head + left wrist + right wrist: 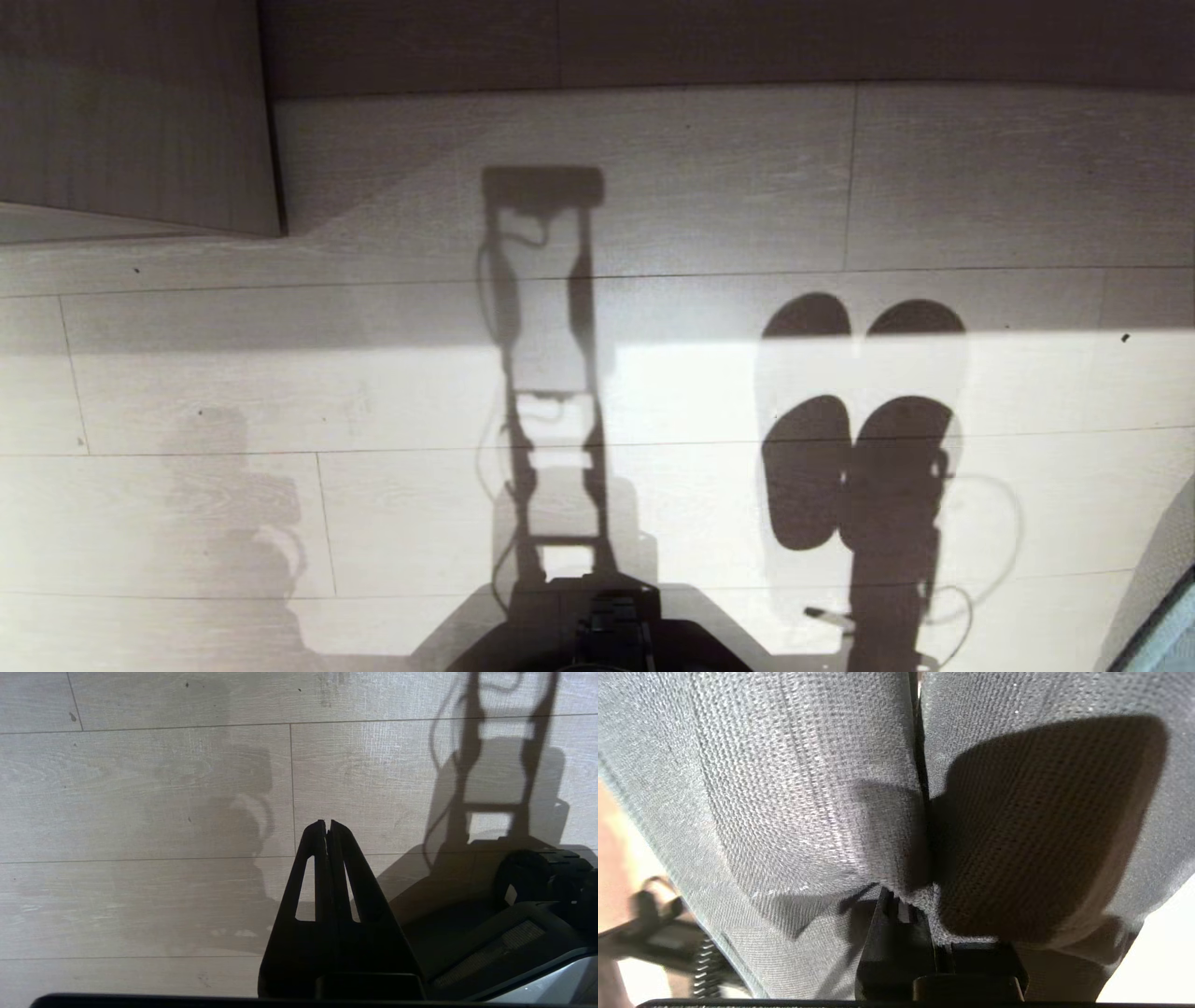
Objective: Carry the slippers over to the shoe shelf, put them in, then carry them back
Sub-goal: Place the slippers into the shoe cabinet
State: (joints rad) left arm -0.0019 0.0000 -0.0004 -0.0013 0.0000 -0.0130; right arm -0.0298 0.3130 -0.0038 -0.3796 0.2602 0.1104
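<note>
Wood comes first, at about 10 o'clock in the head view: a grey-brown wooden unit point(140, 112) stands on the pale plank floor point(187, 392). I cannot tell if this is the shoe shelf, because no open cubby shows.

Next is the left claw point(327, 823). Its two fingers are pressed together with nothing between them. It hangs over bare floor beside the robot's base point(607, 635), which sits at 6 o'clock in the head view. I think it is parked because one claw is enough for this job.

In the middle, the robot's tall shadow point(541, 373) runs up toward 12 o'clock, so bright light comes from behind the robot.

On the right is the task's thing. The right wrist view is filled by the slippers point(784, 788), soft blue-grey cloth, side by side and touching. The right claw point(901, 905) is clamped on their inner edges, where the two meet. I think it pinches there so that one squeeze holds both slippers at once and they hang as a pair. In the head view, dark rounded shapes point(803, 467) lie at about 4 o'clock. I think they are the shadow of the pair and the arm.

The slippers are in the claw, not in any shelf.
</note>
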